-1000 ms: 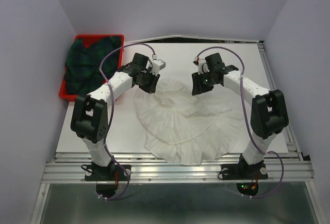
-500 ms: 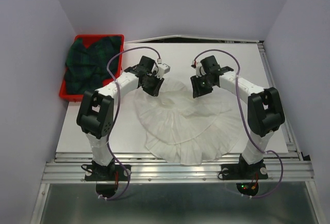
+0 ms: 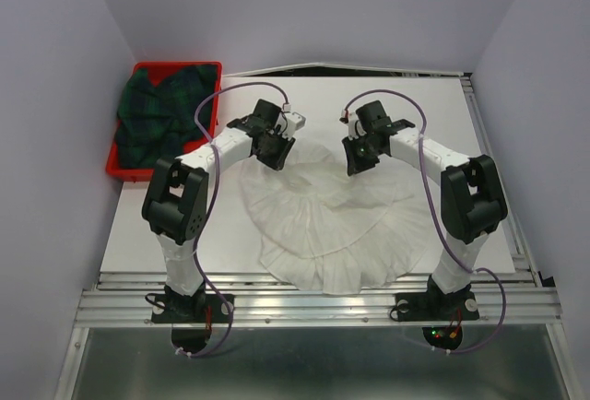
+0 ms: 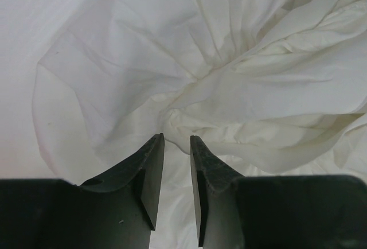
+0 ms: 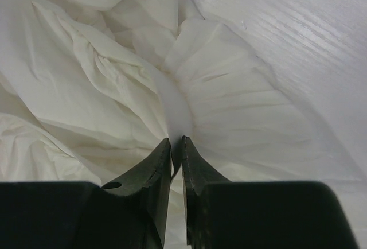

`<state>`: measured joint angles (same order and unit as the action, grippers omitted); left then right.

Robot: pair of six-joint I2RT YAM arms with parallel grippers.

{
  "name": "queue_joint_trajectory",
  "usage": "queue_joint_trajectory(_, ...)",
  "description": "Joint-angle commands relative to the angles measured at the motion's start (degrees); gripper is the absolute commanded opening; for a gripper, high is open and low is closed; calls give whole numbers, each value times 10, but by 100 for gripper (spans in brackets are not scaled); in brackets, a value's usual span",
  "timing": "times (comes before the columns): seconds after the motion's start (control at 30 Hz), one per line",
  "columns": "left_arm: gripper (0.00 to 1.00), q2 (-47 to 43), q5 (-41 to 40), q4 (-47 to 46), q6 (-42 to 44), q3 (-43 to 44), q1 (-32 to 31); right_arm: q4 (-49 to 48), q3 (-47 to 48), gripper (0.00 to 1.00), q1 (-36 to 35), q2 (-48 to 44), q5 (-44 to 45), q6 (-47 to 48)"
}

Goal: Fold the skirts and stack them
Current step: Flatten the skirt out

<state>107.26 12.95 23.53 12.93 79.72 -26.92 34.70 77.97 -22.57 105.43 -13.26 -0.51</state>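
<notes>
The white skirt [image 3: 323,225] is spread over the middle of the table [image 3: 442,105], its round ruffled hem turned toward the near edge and its far part gathered into creases. The plaid skirt [image 3: 152,114] is heaped in the red tray [image 3: 115,168] at the far left corner, well apart from the white one.

The left gripper [image 3: 275,154] is set at the far left edge of the white skirt. In the left wrist view the left gripper [image 4: 176,140] is seen with its jaws parted by a narrow gap, and bunched white cloth [image 4: 229,59] lies just past the tips.

The right gripper [image 3: 358,162] is placed at the far right of the gathered part. In its wrist view the right gripper [image 5: 176,143] is nearly closed, and a raised fold of the skirt [image 5: 86,77] lies at the tips.

From above, the far edge of the skirt is partly covered by both forearms.
</notes>
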Motion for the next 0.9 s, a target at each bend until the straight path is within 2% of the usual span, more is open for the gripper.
queue_joint_trajectory(0.0,37,-22,-30,-2,-2,29,-2,10,20,18,-4,-10,8,-1)
queue_joint_trajectory(0.2,37,-7,-19,10,4,47,-2,9,18,14,-4,-12,8,-2)
queue_joint_trajectory(0.87,35,28,-1,1,8,32,-5,10,14,2,-4,-15,24,-2)
